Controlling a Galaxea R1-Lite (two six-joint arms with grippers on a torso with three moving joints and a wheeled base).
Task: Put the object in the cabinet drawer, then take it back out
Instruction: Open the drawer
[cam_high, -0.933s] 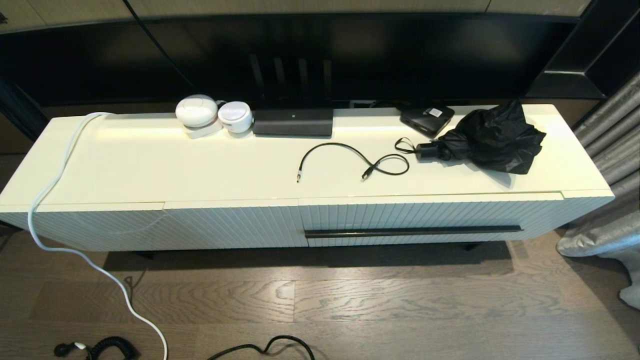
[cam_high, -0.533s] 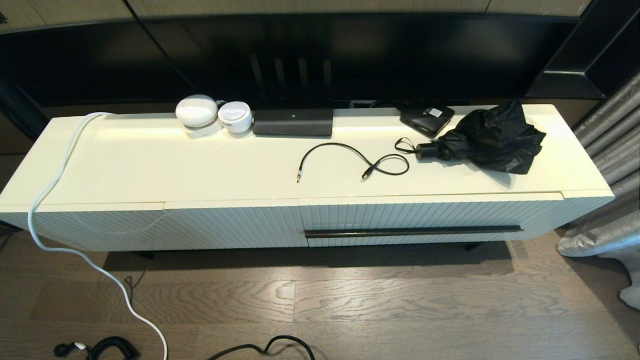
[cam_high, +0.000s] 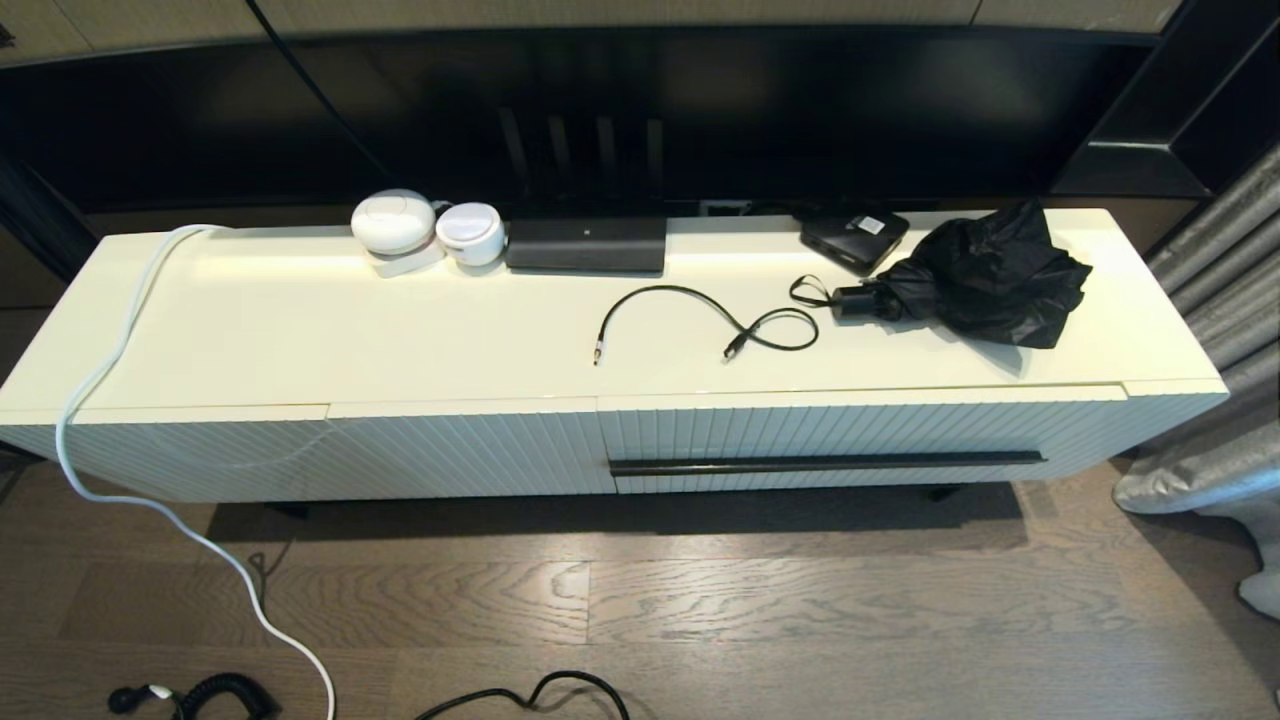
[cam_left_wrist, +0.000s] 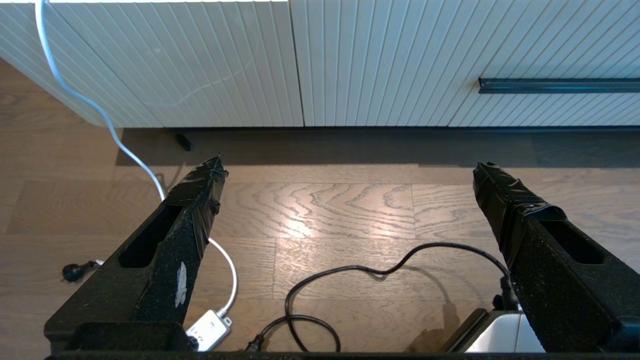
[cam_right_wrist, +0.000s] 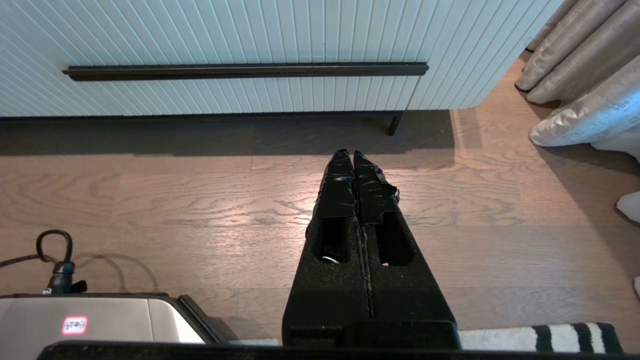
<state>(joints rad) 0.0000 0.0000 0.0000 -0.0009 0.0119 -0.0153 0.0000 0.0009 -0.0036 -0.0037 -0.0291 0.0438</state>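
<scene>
The cabinet drawer is shut; it is the ribbed white front with the long black bar handle on the right half of the low cabinet. On the cabinet top lie a loose black cable and a folded black umbrella. Neither gripper shows in the head view. In the left wrist view my left gripper hangs open and empty over the wooden floor, facing the cabinet, with the handle off to one side. In the right wrist view my right gripper is shut and empty, low over the floor before the handle.
The ribbed front without a handle fills the cabinet's left half. Two white round devices, a black box and a small black box stand along the back. A white cord drapes to the floor, black cords lie there, and curtains hang at right.
</scene>
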